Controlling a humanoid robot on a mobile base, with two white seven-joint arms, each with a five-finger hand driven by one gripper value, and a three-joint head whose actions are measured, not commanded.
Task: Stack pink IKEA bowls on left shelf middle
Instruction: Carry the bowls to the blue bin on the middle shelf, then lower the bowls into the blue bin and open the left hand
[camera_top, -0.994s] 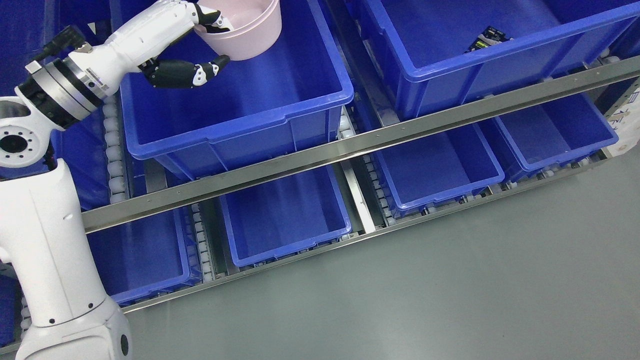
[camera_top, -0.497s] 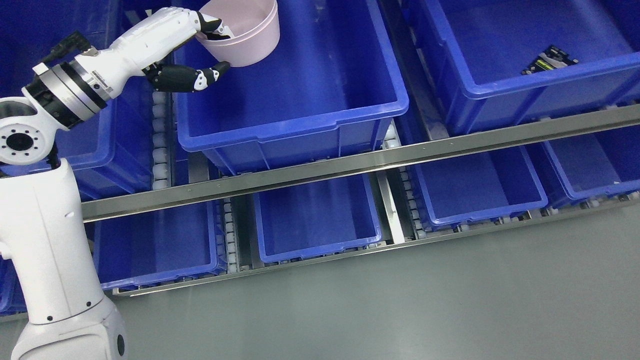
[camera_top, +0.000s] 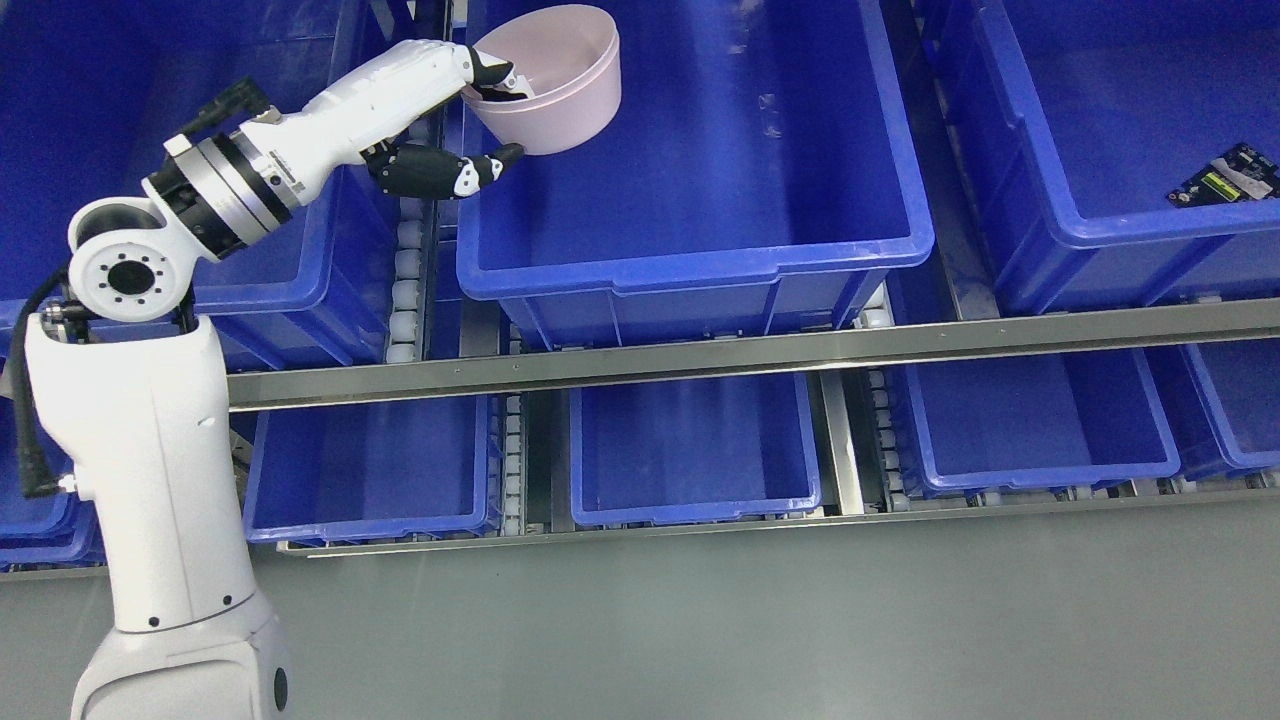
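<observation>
The white robot left hand (camera_top: 455, 120) covers the near-left rim of the pale pink plastic bowl (camera_top: 556, 78), and its upper fingertips are visible inside that bowl, the lower finger outside. Right of the bowl, a small dark printed packet (camera_top: 1229, 176) lies in a blue plastic bin (camera_top: 1100, 225) cut by the edge; its print is too small to read.

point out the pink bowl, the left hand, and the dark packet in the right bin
pink bowl (camera_top: 560, 95): head view, on its outer side wall.
left hand (camera_top: 470, 120): head view, on the hand gripping the bowl's rim.
dark packet (camera_top: 1228, 176): head view, on its printed face.
</observation>
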